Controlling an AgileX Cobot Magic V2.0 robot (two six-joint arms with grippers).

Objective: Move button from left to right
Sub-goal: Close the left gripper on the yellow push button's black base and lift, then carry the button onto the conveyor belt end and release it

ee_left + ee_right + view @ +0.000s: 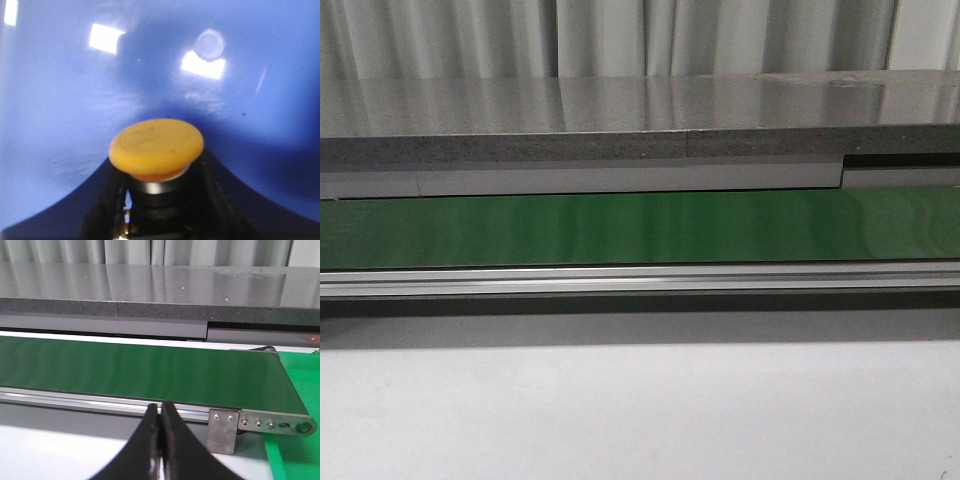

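Observation:
In the left wrist view the button (pixel 156 146) fills the lower middle: a round yellow-orange cap on a black body. My left gripper (pixel 159 200) is shut on the button's black body, a dark finger on each side, over a glossy blue surface (pixel 60 90). In the right wrist view my right gripper (pixel 160 410) is shut and empty, its tips pressed together above the white table, in front of the conveyor. Neither gripper nor the button shows in the front view.
A green conveyor belt (pixel 640 228) with an aluminium side rail (pixel 640 280) runs across the front view, a grey stone-like shelf (pixel 620 110) behind it. The belt's end and metal bracket (pixel 223 430) show in the right wrist view. White table (pixel 640 420) lies in front.

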